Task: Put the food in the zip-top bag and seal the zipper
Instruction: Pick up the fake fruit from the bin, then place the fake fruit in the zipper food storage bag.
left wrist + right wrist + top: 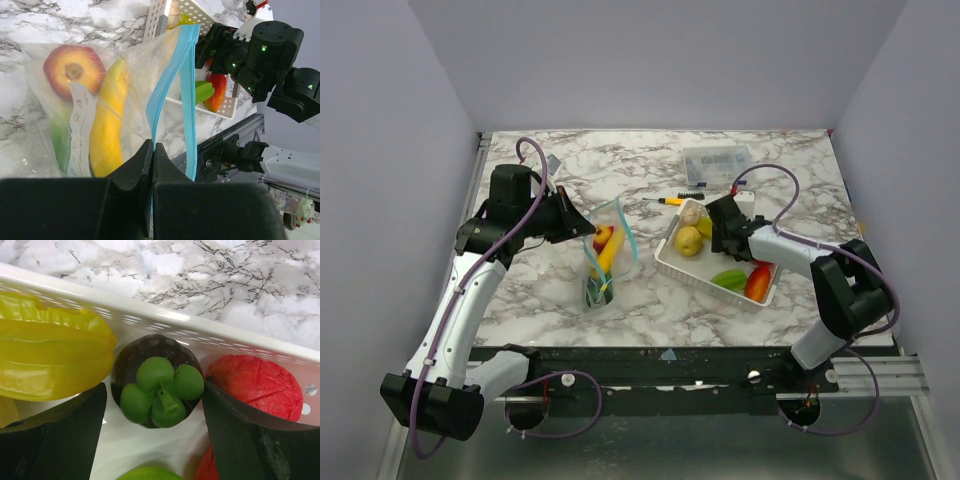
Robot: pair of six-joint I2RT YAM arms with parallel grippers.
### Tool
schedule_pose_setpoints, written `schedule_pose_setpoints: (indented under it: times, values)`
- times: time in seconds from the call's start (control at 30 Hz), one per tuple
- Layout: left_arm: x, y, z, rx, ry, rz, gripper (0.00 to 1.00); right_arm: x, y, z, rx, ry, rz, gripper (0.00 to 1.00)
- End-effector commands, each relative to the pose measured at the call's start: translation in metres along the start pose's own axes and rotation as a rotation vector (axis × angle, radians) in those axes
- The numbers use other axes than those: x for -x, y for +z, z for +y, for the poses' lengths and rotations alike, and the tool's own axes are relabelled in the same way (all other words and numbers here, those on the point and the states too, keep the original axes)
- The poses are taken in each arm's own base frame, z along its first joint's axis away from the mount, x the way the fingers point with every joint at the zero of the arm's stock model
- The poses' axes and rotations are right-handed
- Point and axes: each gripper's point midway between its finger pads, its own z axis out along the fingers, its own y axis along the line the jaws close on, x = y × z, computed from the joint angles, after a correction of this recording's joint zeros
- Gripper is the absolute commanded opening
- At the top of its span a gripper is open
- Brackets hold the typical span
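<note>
The left gripper (582, 226) sits left of centre in the overhead view. Its two black fingers (131, 167) are pressed flat together with one side of the zipper (186, 85) nipped between them, low in the middle of the left wrist view. The zip-top bag (607, 258) lies in the middle of the marble table (570, 170), just left of the white basket (672, 264). Its mouth is not sealed: the two light-blue edges stand apart and widen toward the bottom of the wrist frame.

Through the clear plastic I can see a red and yellow fruit (74, 70) at the upper left, a long yellow piece (111, 122) beside it in the centre, and a green piece (61, 142) at the lower left. A white paper label (80, 132) runs down between them.

The right gripper (723, 240) is down inside the basket, right of centre in the overhead view. Its jaws are spread wide and have nothing clamped. A dark round fruit (157, 387) with a green leafy cap sits between the fingertips against the basket's wall, and I cannot tell whether either finger touches it. A ridged yellow fruit (50, 360) lies to the left of it and a red piece (260, 385) to the right.

A clear lidded box (717, 160) rests near the upper right of the table, well apart from the bag
</note>
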Motion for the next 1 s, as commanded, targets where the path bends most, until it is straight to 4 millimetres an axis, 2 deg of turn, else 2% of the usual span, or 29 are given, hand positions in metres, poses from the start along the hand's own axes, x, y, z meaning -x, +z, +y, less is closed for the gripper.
schedule_pose_setpoints:
  times: [0.0, 0.23, 0.5, 0.57, 0.67, 0.73, 0.8, 0.97]
  values:
    - [0.0, -0.002, -0.008, -0.046, 0.006, -0.005, 0.0, 0.013, 0.006, -0.007, -0.062, -0.029, -0.047, 0.75]
    - [0.001, -0.003, -0.008, -0.046, -0.001, -0.009, 0.0, 0.018, -0.005, -0.003, 0.006, 0.002, -0.076, 0.51]
    - [0.002, -0.001, -0.009, -0.049, -0.009, -0.007, 0.0, 0.025, -0.033, -0.009, 0.073, 0.021, -0.095, 0.34]
    - [0.002, -0.001, -0.009, -0.05, -0.009, -0.006, 0.0, 0.027, -0.043, -0.007, 0.116, 0.033, -0.097, 0.31]
    - [0.001, 0.0, -0.008, -0.049, -0.012, -0.002, 0.0, 0.028, -0.061, 0.007, 0.245, 0.061, -0.088, 0.27]
    - [0.0, 0.002, -0.007, -0.049, -0.017, 0.0, 0.0, 0.032, -0.08, 0.021, 0.369, 0.084, -0.097, 0.25]
    - [-0.001, 0.003, -0.007, -0.054, -0.023, 0.008, 0.0, 0.042, -0.108, 0.038, 0.537, 0.102, -0.139, 0.24]
    - [-0.002, 0.006, -0.007, -0.064, -0.033, 0.018, 0.0, 0.076, -0.213, 0.074, 1.027, 0.125, -0.308, 0.24]
